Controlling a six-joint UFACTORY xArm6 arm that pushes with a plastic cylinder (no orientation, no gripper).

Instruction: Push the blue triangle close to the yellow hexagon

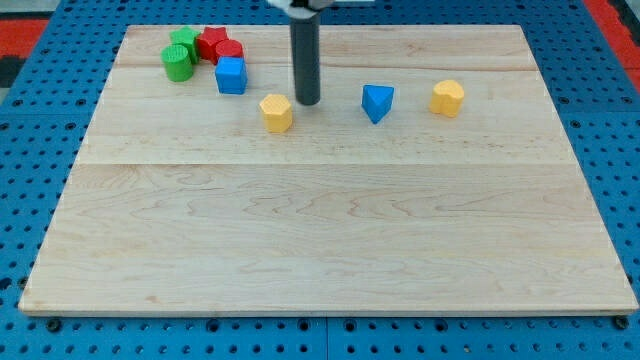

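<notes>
1. A pale wooden tabletop [330,240] fills the view, with all blocks lying near its top edge.
2. There is no pincer to report: my tip [307,103] is the end of a dark rod, resting between two blocks and touching neither.
3. The blue triangle [377,102] sits just right of my tip, near the middle of the top edge.
4. Two yellow blocks look alike: one yellow heart [448,98] right of the triangle, the yellow hexagon [276,112] just left of my tip.
5. A blue cube [231,75], red blocks [219,45] and green blocks [180,56] cluster at the top left corner.
6. Judging by the gap, the push is not finished; the triangle stands apart from either yellow block.
</notes>
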